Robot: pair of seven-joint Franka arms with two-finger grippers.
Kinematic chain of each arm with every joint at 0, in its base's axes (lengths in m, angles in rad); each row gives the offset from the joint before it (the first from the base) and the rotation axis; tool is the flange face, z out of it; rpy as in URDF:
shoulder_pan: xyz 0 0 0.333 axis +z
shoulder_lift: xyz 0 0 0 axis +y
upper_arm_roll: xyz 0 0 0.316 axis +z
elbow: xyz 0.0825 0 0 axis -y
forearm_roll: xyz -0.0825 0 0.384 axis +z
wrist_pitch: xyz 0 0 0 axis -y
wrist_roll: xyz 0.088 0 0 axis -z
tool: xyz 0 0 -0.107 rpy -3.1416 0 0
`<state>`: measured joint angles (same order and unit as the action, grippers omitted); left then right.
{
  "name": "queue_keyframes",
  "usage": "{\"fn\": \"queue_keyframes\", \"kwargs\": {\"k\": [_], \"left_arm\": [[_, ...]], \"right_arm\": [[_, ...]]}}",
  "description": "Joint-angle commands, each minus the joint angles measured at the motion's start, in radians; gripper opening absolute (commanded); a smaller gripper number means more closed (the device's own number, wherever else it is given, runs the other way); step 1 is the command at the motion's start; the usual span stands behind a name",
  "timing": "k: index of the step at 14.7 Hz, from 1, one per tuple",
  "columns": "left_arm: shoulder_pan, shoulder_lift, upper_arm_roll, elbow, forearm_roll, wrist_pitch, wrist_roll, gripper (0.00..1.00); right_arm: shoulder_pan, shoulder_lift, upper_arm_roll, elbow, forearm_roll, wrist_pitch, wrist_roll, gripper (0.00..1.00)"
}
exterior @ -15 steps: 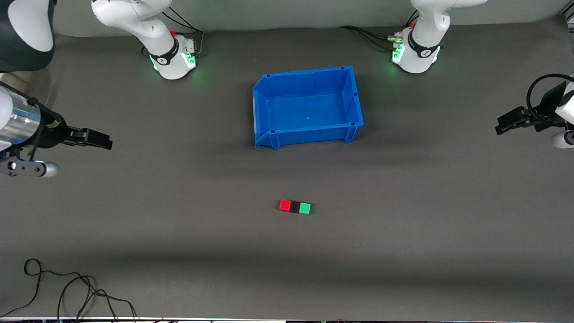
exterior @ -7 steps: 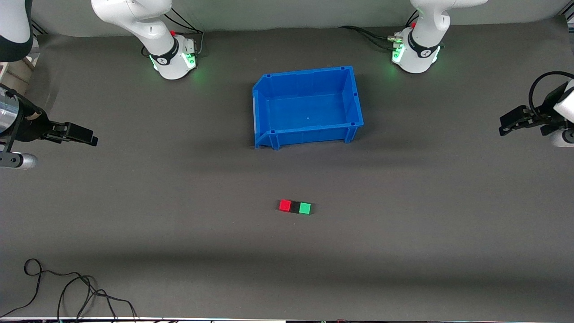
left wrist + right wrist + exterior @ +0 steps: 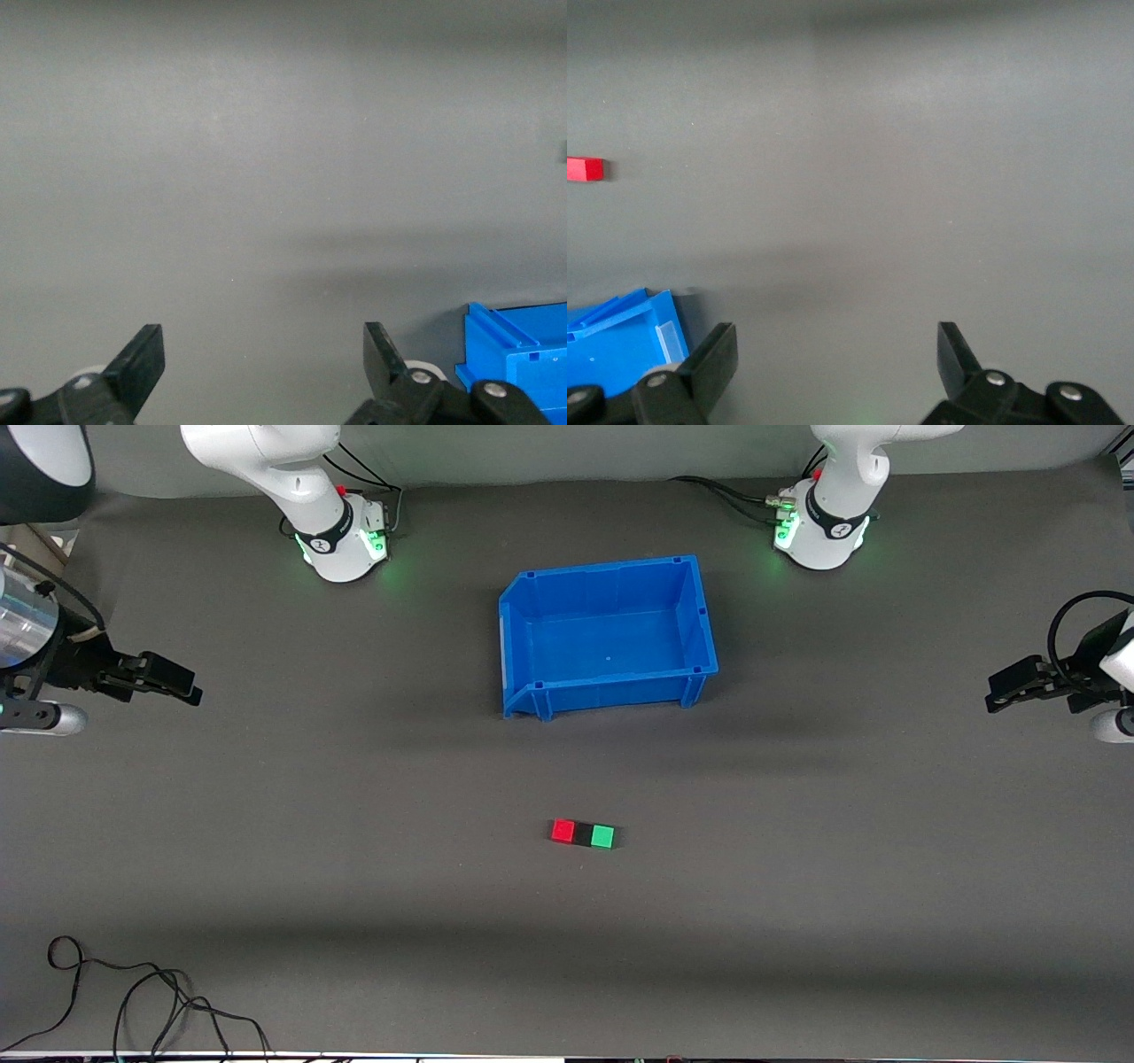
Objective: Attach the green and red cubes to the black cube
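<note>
glossy plastic blue bin, matt grey mat

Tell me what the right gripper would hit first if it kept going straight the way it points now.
The bare mat below it: the open right gripper points almost straight down, but its height over the mat is unclear. The blue bin sits well off to the side of that line.

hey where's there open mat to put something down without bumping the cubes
Bare mat lies between the blue bin and the joined row of red cube, black cube and green cube, and at both ends of that row. The only clutter is the loose cable at the front edge.
</note>
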<state>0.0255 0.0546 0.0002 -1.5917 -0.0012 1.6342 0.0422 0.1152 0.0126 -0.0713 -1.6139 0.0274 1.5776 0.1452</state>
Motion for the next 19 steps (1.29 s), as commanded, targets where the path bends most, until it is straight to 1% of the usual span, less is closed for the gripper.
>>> {"fn": "queue_keyframes", "kwargs": {"k": [1, 2, 5, 7, 11, 13, 19], "left_arm": [[-0.012, 0.002, 0.004, 0.001, 0.000, 0.012, -0.004, 1.00], [-0.012, -0.008, 0.003, -0.026, 0.003, 0.022, -0.004, 1.00], [-0.010, -0.022, 0.001, -0.057, 0.003, 0.027, -0.004, 1.00], [-0.010, -0.050, 0.001, -0.082, 0.000, 0.027, -0.002, 1.00], [-0.009, -0.059, 0.003, -0.085, -0.011, 0.027, -0.004, 1.00], [-0.003, -0.070, 0.003, -0.105, -0.013, 0.029, -0.004, 1.00], [-0.012, -0.056, 0.003, -0.114, -0.011, 0.093, -0.038, 1.00]], "right_arm": [[-0.022, -0.026, 0.028, -0.034, -0.026, 0.027, -0.018, 1.00], [-0.020, -0.026, 0.028, -0.034, -0.024, 0.027, -0.018, 1.00], [-0.009, -0.020, 0.022, -0.034, -0.024, 0.035, -0.018, 1.00], [-0.009, -0.020, 0.021, -0.034, -0.024, 0.044, -0.018, 1.00], [-0.009, -0.020, 0.021, -0.034, -0.021, 0.050, -0.018, 1.00], [-0.009, -0.019, 0.021, -0.034, -0.020, 0.050, -0.018, 1.00], [-0.009, -0.017, 0.021, -0.034, -0.015, 0.050, -0.016, 1.00]]}}
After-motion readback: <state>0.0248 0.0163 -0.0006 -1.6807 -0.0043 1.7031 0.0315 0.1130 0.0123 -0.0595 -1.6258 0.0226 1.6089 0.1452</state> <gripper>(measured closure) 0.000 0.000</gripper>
